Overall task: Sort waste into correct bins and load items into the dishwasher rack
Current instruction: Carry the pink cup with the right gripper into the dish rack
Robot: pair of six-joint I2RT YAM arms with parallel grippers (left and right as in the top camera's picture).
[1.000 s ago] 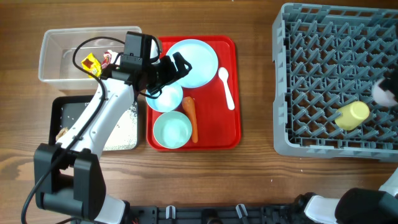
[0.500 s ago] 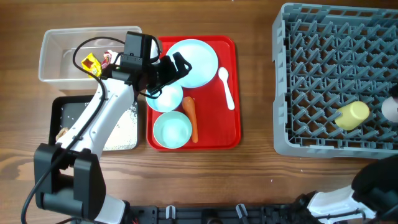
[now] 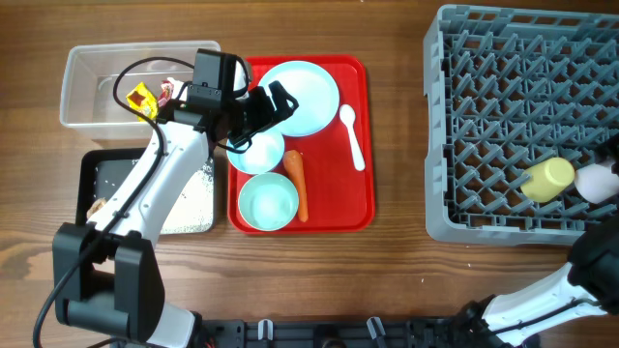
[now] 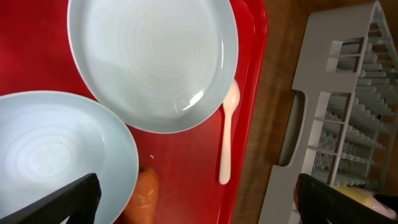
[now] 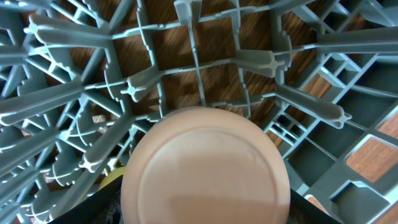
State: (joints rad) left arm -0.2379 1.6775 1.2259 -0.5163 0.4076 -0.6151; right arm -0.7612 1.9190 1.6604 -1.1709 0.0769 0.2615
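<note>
My left gripper (image 3: 266, 106) is open and empty above the red tray, over a light blue bowl (image 3: 259, 153). In the left wrist view its jaws (image 4: 199, 199) frame the bowl (image 4: 56, 155), the orange carrot (image 4: 144, 190), the light blue plate (image 4: 155, 62) and the white spoon (image 4: 228, 134). A second bowl (image 3: 268, 203) sits at the tray's front. My right gripper (image 3: 604, 184) is shut on the pale pink cup (image 3: 590, 182), base towards the camera (image 5: 205, 168), low among the pegs of the grey rack (image 3: 503, 116), next to the yellow cup (image 3: 548, 179).
The clear tub (image 3: 87, 72) at the back left holds a yellow wrapper (image 3: 141, 97) and a red-silver wrapper (image 3: 169, 92). The black tray (image 3: 92, 164) in front of it holds white rice (image 3: 189, 208) and a brown lump (image 3: 97, 206). The red tray (image 3: 363, 193) lies between the bins and the rack.
My right gripper has carried the pale pink cup towards the rack's front edge, ending beside the yellow cup. The left arm has not moved.
</note>
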